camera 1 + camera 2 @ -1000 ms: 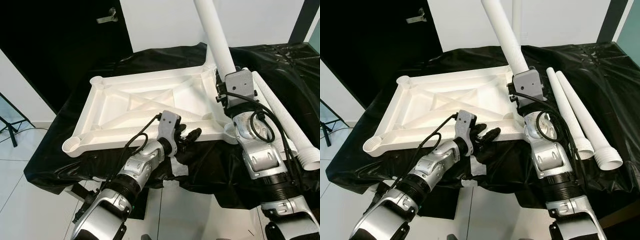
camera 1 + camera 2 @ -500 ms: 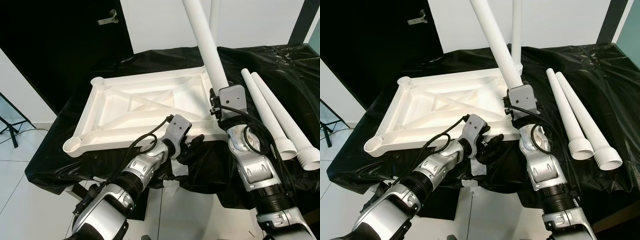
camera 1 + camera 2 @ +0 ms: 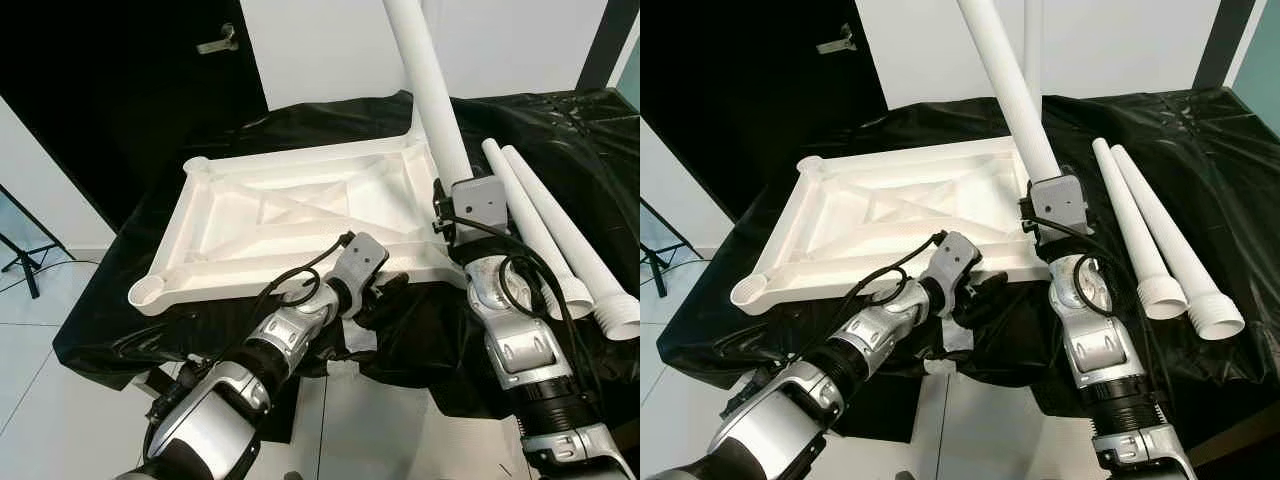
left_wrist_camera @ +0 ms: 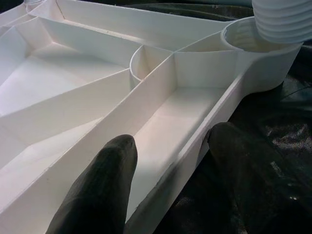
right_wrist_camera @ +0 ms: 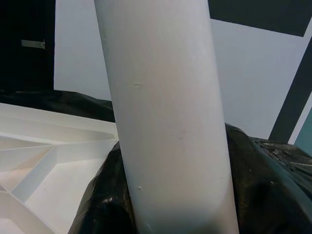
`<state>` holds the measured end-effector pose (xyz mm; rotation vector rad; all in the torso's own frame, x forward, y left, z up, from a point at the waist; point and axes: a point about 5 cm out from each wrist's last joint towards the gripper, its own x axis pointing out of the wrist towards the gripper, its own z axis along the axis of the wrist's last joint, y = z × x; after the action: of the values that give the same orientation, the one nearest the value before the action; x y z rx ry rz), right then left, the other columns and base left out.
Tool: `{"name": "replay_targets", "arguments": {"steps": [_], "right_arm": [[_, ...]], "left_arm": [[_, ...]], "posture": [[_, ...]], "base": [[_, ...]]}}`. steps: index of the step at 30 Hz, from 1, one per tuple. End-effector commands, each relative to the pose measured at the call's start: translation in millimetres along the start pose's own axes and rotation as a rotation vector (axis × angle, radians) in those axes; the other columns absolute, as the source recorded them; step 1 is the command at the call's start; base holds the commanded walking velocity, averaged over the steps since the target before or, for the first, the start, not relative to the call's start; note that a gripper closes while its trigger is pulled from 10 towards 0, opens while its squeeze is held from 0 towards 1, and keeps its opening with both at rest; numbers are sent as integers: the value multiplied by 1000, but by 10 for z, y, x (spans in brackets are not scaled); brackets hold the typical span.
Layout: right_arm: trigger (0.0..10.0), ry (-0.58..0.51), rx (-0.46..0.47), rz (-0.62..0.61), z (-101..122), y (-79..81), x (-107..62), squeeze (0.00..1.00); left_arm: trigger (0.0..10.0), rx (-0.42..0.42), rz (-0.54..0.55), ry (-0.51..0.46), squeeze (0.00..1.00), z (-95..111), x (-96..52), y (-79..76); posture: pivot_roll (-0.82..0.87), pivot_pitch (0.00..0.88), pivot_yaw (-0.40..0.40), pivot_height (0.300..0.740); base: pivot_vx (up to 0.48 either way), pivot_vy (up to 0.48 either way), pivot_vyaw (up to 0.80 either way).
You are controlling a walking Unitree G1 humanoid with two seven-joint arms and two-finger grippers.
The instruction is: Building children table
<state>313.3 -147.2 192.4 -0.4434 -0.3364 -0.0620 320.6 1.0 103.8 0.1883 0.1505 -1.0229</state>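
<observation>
The white tabletop (image 3: 300, 215) is lying upside down, ribs upward, on the desk (image 3: 560, 130) under a black sheet; the landmark used below is the near right corner socket (image 4: 253, 41) of this tabletop.

The right hand (image 3: 462, 205) is closed around a white leg (image 3: 425, 90) and is holding it tilted, the upper end leaning away from the robot and toward its left; in the left wrist view the ribbed lower end of this leg is sitting at the mouth of the socket, and whether it is seated in the thread cannot be told.

The left hand (image 4: 170, 161) is straddling the tabletop's near rim just left of the socket; one finger (image 4: 105, 185) is resting inside the frame channel, the other outside the rim against the sheet; the fingers are moderately spread and appear to be bracing the rim.

Two spare legs (image 3: 1150, 230) are lying side by side on the desk to the right of the socket; a further upright leg (image 3: 1032, 45) is standing at the far right corner.

Risks, as judgement:
- The leg is entering at a tilt; turning it in this attitude is likely to cross-thread or jam it;
- The near rim is resting on the desk; downward force at the socket could slide the tabletop if the left hand slips;
- The smooth sheet is offering little friction;
- A swinging leg could strike the upright leg.
</observation>
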Motion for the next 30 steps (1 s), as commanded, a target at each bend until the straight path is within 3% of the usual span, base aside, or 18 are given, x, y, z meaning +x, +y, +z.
{"name": "replay_targets", "arguments": {"steps": [1,6,9,18,23,24,26,27,28,30], "right_arm": [[10000,0,3,14,-16,46,4,0],[10000,-13,-1,25,-3,73,32,0],[10000,-19,-5,30,5,82,45,0],[10000,-22,-7,36,0,99,31,0],[10000,-27,-4,36,-23,115,-48,0],[10000,-28,2,36,-54,109,-120,0],[10000,-28,2,36,-54,109,-120,0],[10000,-25,2,35,-75,102,-151,0],[10000,-18,-1,32,-113,81,-191,0],[10000,-11,-8,27,-149,59,-223,0]], "left_arm": [[10000,-30,-560,94,0,-186,-111,-295],[10000,-50,-618,114,0,-211,-128,-327],[10000,-84,-659,183,0,-284,-129,-358],[10000,-74,-699,261,0,-291,-100,-358],[10000,-91,-729,292,0,-297,-104,-374],[9255,-101,-765,302,0,-302,-121,-392],[9255,-101,-765,302,0,-302,-121,-392],[4196,-102,-777,307,0,-306,-130,-395],[0,-103,-789,313,0,-312,-138,-396],[0,-104,-801,317,0,-316,-145,-398]], "posture": [[-208,0,131,740],[-200,0,130,740],[-192,0,129,740],[-192,0,138,740],[-198,2,145,740],[-199,2,146,740],[-199,2,146,740],[-203,1,149,740],[-207,0,152,740],[-208,0,153,740]], "base": [[0,0,0],[0,0,0],[0,0,0],[0,0,0],[0,0,0],[0,0,0],[0,0,0],[0,0,0],[0,0,0],[0,0,0]]}}
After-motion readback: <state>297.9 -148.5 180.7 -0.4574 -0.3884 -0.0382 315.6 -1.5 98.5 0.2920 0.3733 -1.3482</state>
